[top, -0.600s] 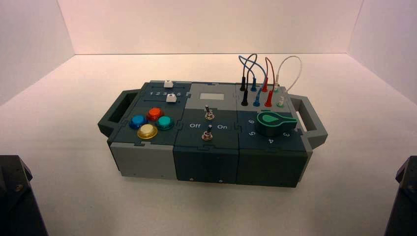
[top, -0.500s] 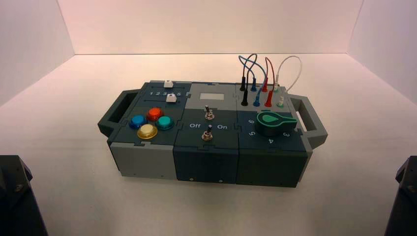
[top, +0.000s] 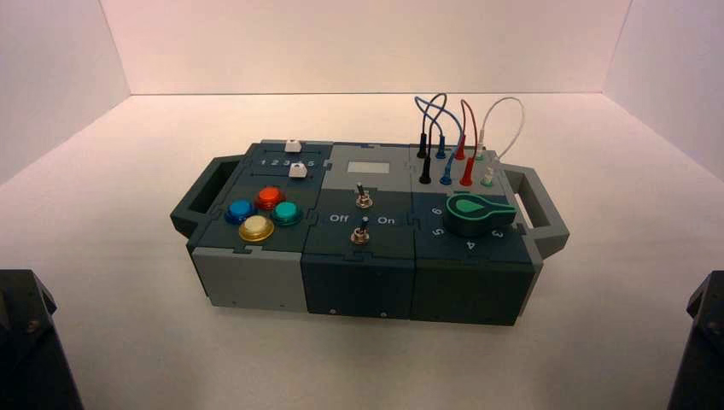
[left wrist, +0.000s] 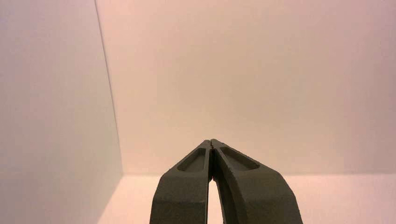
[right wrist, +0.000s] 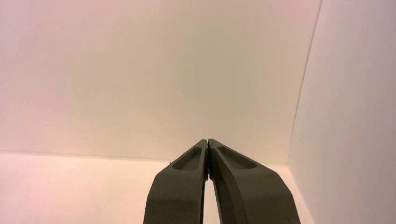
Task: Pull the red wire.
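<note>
Box, dark grey with a handle at each end, stands on the white counter, turned slightly. Red wire: arched loop at the box's far right corner, both red plugs seated in sockets, one behind the other; it sits between the blue wire on its left and the white wire on its right, with a black wire further left. Green knob lies just in front of the wire sockets. Two toggle switches occupy the box's middle; four coloured buttons and two white sliders fill the left part. Left pincer: tips pressed together, holding nothing, facing a bare wall. Right pincer: tips likewise together, holding nothing. Both arms sit parked at the near corners, well apart from the box.
</note>
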